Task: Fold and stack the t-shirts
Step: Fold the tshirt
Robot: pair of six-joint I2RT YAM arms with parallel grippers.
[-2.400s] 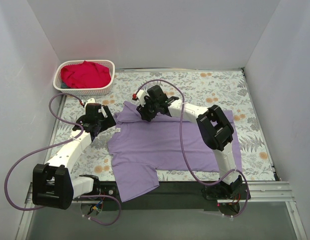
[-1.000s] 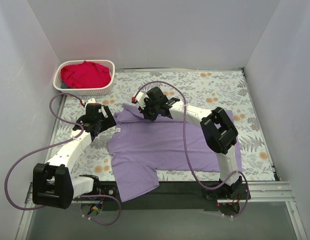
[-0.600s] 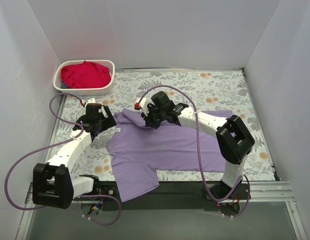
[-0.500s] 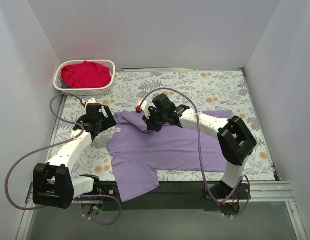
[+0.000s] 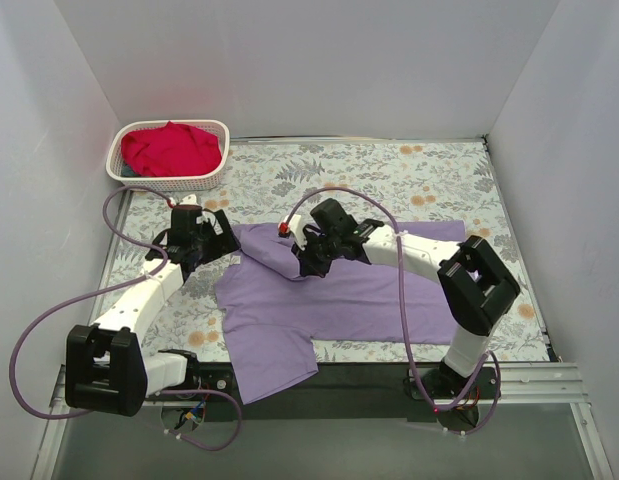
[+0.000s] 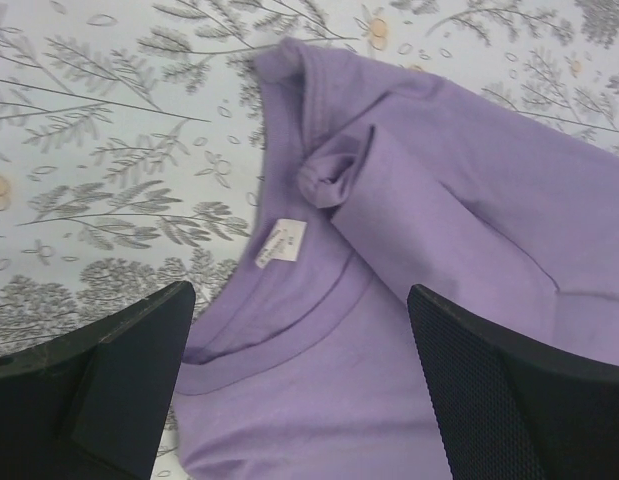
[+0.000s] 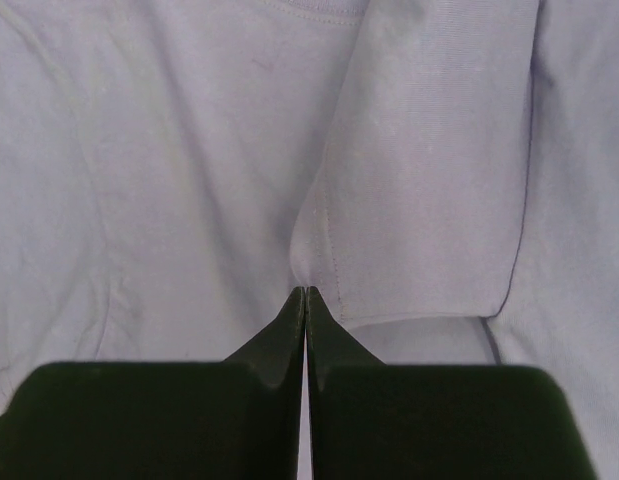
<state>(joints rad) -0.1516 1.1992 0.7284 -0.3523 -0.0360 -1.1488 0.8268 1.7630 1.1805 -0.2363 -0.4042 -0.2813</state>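
The lavender t-shirt point(image 5: 349, 295) lies spread on the flowered table, its collar and white label under my left gripper point(image 5: 211, 240). That gripper is open and empty, its fingers either side of the collar point(image 6: 289, 300) in the left wrist view. My right gripper point(image 5: 307, 262) is shut on a hemmed edge of the lavender shirt point(image 7: 324, 240), holding it folded over the shirt's body near the collar end. The red t-shirt point(image 5: 169, 148) lies bunched in the white basket point(image 5: 169, 183) at the far left.
White walls enclose the table on three sides. Purple cables point(image 5: 399, 300) loop from both arms. The shirt's near-left part hangs over the table's front edge point(image 5: 274, 375). Bare flowered table point(image 5: 409, 170) lies beyond the shirt.
My right gripper has moved toward the near side and right, dragging the shirt's far edge over its body. The left arm has barely shifted.
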